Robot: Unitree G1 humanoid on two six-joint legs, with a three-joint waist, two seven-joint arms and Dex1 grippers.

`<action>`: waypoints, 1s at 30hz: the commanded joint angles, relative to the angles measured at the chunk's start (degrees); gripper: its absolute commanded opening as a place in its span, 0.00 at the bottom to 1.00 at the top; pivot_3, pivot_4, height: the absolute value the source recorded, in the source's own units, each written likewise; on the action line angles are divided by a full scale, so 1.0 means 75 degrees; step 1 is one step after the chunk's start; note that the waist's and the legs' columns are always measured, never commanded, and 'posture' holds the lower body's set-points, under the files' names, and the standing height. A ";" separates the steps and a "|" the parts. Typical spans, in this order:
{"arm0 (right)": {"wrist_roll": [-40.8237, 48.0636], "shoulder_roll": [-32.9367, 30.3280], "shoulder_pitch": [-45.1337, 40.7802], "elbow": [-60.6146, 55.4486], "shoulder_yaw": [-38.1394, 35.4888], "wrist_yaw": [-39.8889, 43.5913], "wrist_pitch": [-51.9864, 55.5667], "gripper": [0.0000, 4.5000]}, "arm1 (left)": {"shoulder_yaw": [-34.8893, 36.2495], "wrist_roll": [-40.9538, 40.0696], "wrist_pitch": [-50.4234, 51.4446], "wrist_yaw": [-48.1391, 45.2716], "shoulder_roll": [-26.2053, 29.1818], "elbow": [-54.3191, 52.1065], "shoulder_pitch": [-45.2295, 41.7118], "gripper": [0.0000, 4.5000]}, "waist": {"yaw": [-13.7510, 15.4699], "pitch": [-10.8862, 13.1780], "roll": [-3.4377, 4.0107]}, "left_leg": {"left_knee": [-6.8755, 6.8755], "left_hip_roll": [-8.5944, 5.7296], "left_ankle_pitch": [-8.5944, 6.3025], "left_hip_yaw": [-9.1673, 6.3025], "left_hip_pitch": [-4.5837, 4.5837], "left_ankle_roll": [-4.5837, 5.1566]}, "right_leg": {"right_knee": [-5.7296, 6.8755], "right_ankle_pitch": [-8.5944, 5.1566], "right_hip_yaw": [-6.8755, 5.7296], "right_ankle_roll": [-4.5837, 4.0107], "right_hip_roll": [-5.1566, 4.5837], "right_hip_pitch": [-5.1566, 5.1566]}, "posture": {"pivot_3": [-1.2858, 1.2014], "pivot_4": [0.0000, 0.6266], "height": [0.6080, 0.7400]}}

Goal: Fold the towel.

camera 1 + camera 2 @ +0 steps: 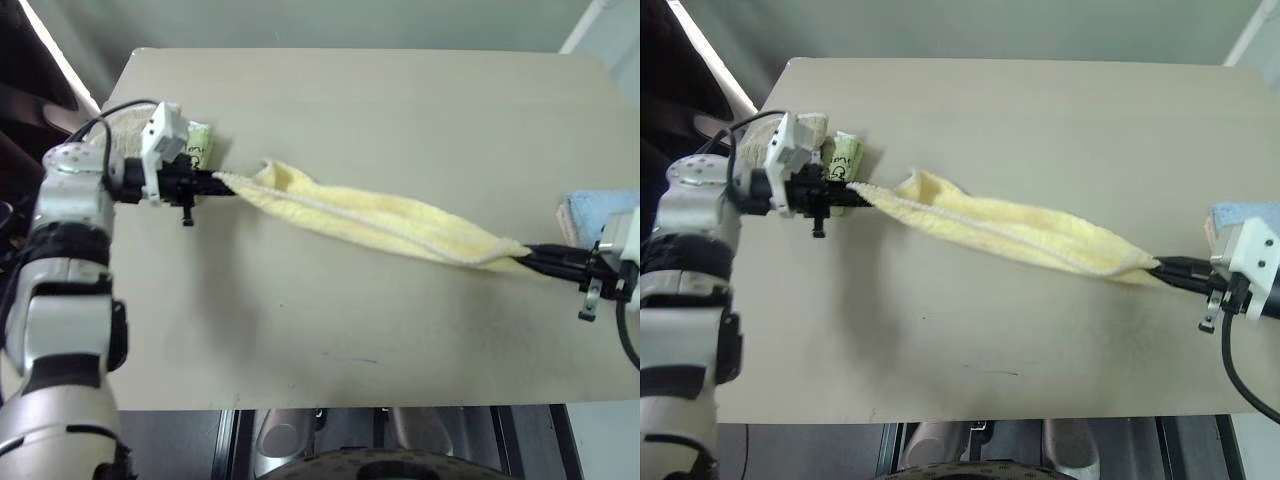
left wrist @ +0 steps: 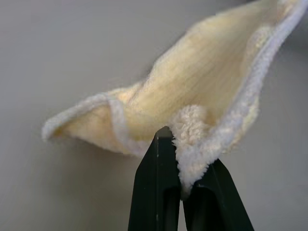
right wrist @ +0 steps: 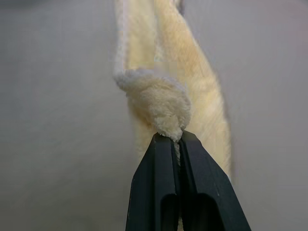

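Note:
The pale yellow towel (image 1: 380,222) hangs stretched above the beige table (image 1: 400,110), sagging slightly between my two grippers. My left gripper (image 1: 222,183) is shut on the towel's left end; the left wrist view shows the towel's hem (image 2: 192,154) pinched between the black fingers (image 2: 156,192). At the right, my right gripper (image 1: 527,256) is shut on the other end, where a bunched corner of the towel (image 3: 161,103) sits clamped at the fingertips (image 3: 166,159).
A beige-brown towel and, beside it, a light green item with dark lettering lie behind my left hand at the table's left edge. A light blue folded towel (image 1: 600,212) sits at the right edge, just behind my right hand.

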 commanded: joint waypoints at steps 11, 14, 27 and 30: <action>-0.0008 -0.0024 0.0608 -0.0704 -0.0031 0.0131 0.0048 0.00 | 0.0339 -0.0900 0.1492 -0.0406 0.0393 -0.2037 0.0808 0.00 | -0.0025 -0.0006 -0.0010 | -0.0005 -0.0008 -0.0046 -0.0030 0.0133 0.0037 | -0.0005 -0.0009 0.0007 -0.0061 0.0012 0.0136 | 0.52 0.24 0.95; -0.0008 -0.0025 0.0608 -0.0704 -0.0031 0.0130 0.0047 0.00 | 0.0372 -0.0878 0.1523 -0.0406 0.0381 -0.2067 0.0821 0.00 | -0.0031 -0.0006 -0.0010 | -0.0013 -0.0005 -0.0015 -0.0036 0.0133 -0.0021 | -0.0006 -0.0010 0.0016 -0.0063 0.0024 0.0131 | 0.52 0.24 0.95; -0.0008 -0.0024 0.0608 -0.0704 -0.0031 0.0130 0.0048 0.00 | 0.0400 -0.0857 0.1551 -0.0406 0.0370 -0.2088 0.0830 0.00 | -0.0028 -0.0006 -0.0010 | -0.0020 -0.0004 -0.0028 -0.0045 0.0130 -0.0034 | -0.0006 -0.0033 0.0019 -0.0068 0.0029 0.0128 | 0.52 0.24 0.95; -0.0009 -0.0024 0.0608 -0.0704 -0.0031 0.0131 0.0048 0.00 | 0.0401 -0.0856 0.1552 -0.0406 0.0369 -0.2089 0.0830 0.00 | -0.0028 -0.0006 -0.0010 | -0.0021 -0.0003 -0.0031 -0.0046 0.0130 -0.0036 | -0.0006 -0.0037 0.0019 -0.0070 0.0030 0.0127 | 0.52 0.24 0.95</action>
